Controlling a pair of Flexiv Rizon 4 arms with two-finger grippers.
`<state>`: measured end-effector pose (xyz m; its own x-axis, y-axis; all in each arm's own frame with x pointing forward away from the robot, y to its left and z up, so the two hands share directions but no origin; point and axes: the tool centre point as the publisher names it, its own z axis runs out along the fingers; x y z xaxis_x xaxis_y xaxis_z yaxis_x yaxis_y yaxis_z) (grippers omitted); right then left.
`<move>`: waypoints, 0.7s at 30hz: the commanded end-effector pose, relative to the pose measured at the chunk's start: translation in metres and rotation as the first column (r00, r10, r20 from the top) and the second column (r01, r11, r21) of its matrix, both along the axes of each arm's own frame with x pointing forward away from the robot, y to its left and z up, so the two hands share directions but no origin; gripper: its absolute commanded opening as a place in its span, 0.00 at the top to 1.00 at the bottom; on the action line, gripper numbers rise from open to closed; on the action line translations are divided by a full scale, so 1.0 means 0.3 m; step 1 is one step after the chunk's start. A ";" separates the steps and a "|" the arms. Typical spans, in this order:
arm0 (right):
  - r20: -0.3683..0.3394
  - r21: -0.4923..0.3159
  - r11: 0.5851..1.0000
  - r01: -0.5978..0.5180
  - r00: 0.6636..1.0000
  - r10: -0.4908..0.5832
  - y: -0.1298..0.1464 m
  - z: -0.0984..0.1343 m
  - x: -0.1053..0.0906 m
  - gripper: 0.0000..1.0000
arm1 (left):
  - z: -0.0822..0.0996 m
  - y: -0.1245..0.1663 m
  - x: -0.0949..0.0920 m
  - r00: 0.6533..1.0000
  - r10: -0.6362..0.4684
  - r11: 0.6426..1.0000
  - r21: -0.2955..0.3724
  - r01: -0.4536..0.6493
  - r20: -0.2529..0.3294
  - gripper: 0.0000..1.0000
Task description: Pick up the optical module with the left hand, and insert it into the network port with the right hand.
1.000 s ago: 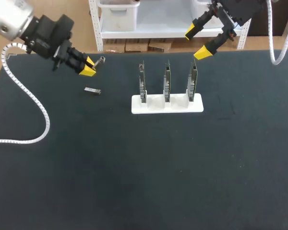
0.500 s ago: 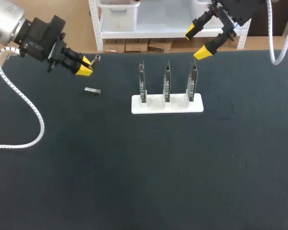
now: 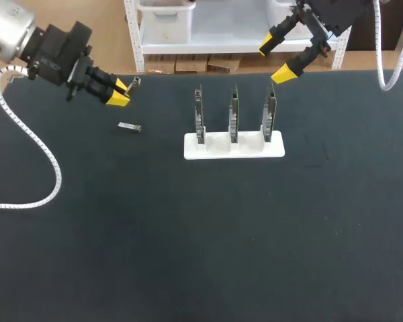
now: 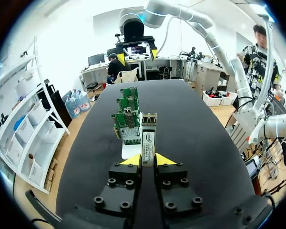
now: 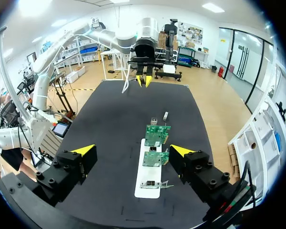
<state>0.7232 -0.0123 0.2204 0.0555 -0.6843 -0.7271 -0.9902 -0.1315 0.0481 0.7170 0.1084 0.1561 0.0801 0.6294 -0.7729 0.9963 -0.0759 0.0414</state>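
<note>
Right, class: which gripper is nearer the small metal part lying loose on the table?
Left. The left gripper, shut on an optical module, hangs close by the part; the right gripper is open, far off past the board stand.

This is a robotics lab. Two robot arms work over a black surface (image 3: 188,255): the left gripper (image 3: 121,92) is at 10 o'clock, the right gripper (image 3: 274,62) at 1 o'clock. Near 12 o'clock a white stand (image 3: 234,147) holds three green circuit boards (image 3: 234,114) upright.
</note>
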 end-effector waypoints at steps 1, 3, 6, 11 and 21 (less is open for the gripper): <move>0.004 0.001 1.000 0.004 1.000 -0.004 -0.001 -0.001 -0.008 0.00 | 0.001 0.002 -0.003 1.000 0.001 1.000 0.000 -0.001 0.003 1.00; 0.004 0.001 1.000 0.004 1.000 -0.004 -0.001 -0.001 -0.008 0.00 | 0.001 0.002 -0.003 1.000 0.001 1.000 0.000 -0.001 0.003 1.00; 0.004 0.001 1.000 0.004 1.000 -0.004 -0.001 -0.001 -0.008 0.00 | 0.001 0.002 -0.003 1.000 0.001 1.000 0.000 -0.001 0.003 1.00; 0.004 0.001 1.000 0.004 1.000 -0.004 -0.001 -0.001 -0.008 0.00 | 0.001 0.002 -0.003 1.000 0.001 1.000 0.000 -0.001 0.003 1.00; 0.004 0.001 1.000 0.004 1.000 -0.004 -0.001 -0.001 -0.008 0.00 | 0.124 -0.084 -0.021 0.995 -0.039 0.999 -0.031 0.042 0.092 1.00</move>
